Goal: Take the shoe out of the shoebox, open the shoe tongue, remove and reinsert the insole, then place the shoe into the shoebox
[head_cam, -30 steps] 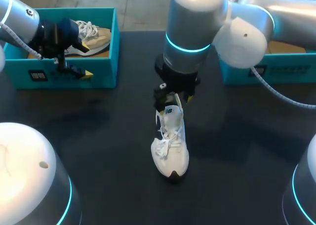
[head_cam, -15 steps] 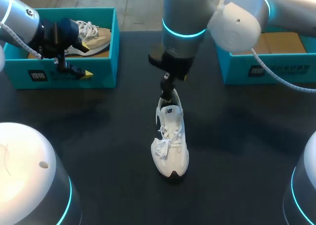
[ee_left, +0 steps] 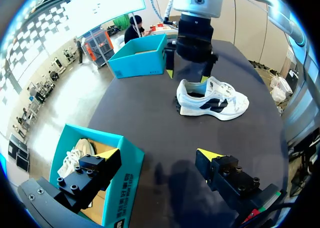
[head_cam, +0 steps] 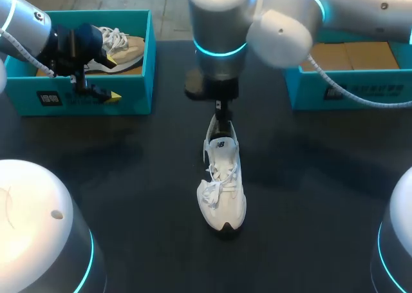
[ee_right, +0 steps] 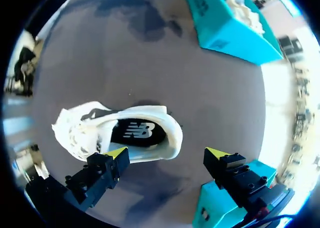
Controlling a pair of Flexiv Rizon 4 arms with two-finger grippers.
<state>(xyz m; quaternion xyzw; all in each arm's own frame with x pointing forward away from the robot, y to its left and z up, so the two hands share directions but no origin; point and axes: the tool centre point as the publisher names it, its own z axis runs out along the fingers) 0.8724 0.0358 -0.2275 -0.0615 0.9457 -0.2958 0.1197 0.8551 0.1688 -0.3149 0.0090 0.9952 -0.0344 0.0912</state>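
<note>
Currently right pincer (ee_right: 167, 153) hangs wide open over the shoe (head_cam: 222, 183) heel; left pincer (ee_left: 159, 154) also wide. Risk: off-centre descent clips the collar, tipping the shoe.

A plain, matte black table (head_cam: 129, 196) spreads across the whole scene, with soft shadows near the table's middle.
</note>
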